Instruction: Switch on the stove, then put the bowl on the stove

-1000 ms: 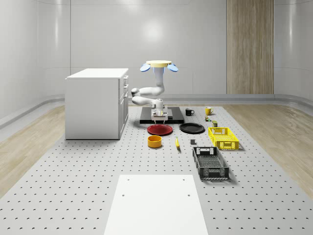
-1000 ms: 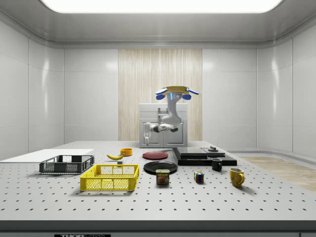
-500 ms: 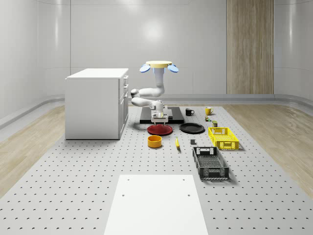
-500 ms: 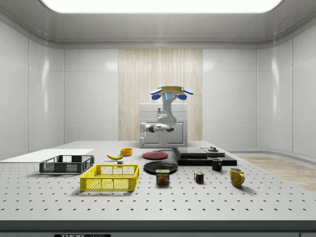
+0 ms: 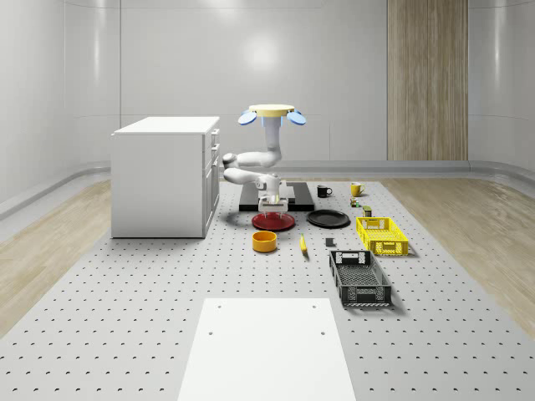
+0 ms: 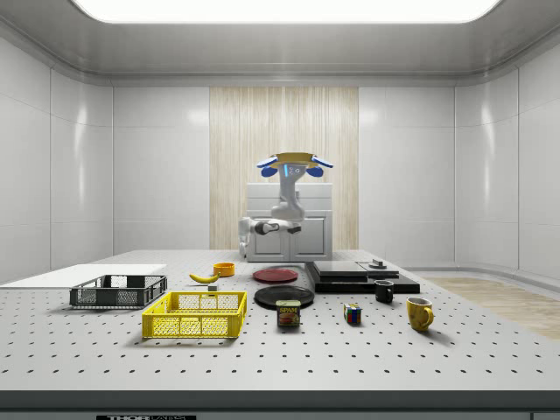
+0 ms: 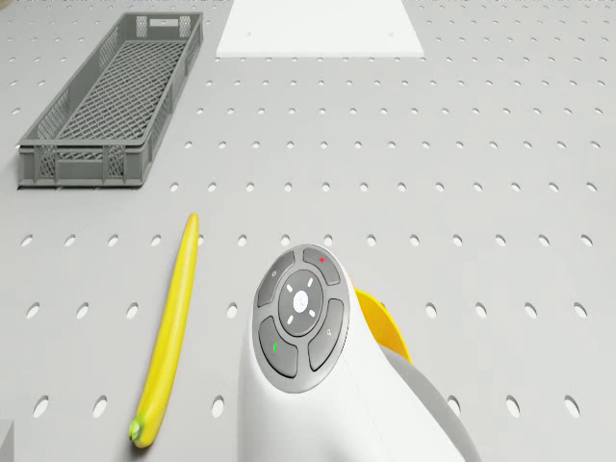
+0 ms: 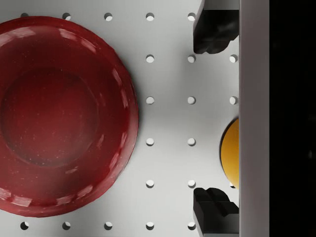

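Bare table under spread gripper (image 8: 215,118)

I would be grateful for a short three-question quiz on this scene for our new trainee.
1. True or false: the gripper hangs over the red plate.
2. Which thing lies between the orange bowl and the grey crate? A) banana B) black mug C) yellow mug
3. Fill in: in the wrist view the fingers stand ___.

Key
1. False; it hovers above the table between plate and bowl.
2. A.
3. Open, holding nothing.
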Controlling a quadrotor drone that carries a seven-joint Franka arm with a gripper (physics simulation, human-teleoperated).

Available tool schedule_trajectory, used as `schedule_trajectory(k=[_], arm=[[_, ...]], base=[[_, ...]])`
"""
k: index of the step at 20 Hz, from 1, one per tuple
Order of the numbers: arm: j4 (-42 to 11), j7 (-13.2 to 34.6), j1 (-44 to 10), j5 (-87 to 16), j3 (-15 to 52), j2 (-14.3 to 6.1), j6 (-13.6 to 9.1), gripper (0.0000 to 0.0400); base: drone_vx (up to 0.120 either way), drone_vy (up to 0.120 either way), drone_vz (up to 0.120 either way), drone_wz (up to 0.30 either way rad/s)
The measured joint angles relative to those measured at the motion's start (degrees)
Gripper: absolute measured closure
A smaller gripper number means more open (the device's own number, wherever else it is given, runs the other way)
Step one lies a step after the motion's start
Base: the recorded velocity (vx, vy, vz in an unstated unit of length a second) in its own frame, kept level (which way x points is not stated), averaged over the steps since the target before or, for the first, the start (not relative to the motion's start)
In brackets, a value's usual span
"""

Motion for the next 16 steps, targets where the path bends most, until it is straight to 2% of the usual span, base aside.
schedule_trajectory(k=[6, 8, 13, 16], arm=[[0.0, 0.0, -0.1, 0.1, 0.0, -0.1, 0.1, 0.0000], [0.0, 0.1, -0.1, 0.1, 0.0, -0.2, 0.1, 0.0000], [0.0, 0.1, -0.1, 0.1, 0.1, -0.2, 0.2, 0.0000], [0.0, 0.1, -0.1, 0.1, 0.1, -0.3, 0.3, 0.0000]], base=[[0.120, 0.000, 0.000, 0.000], [0.120, 0.100, 0.000, 0.000], [0.120, 0.000, 0.000, 0.000], [0.120, 0.053, 0.000, 0.000]])
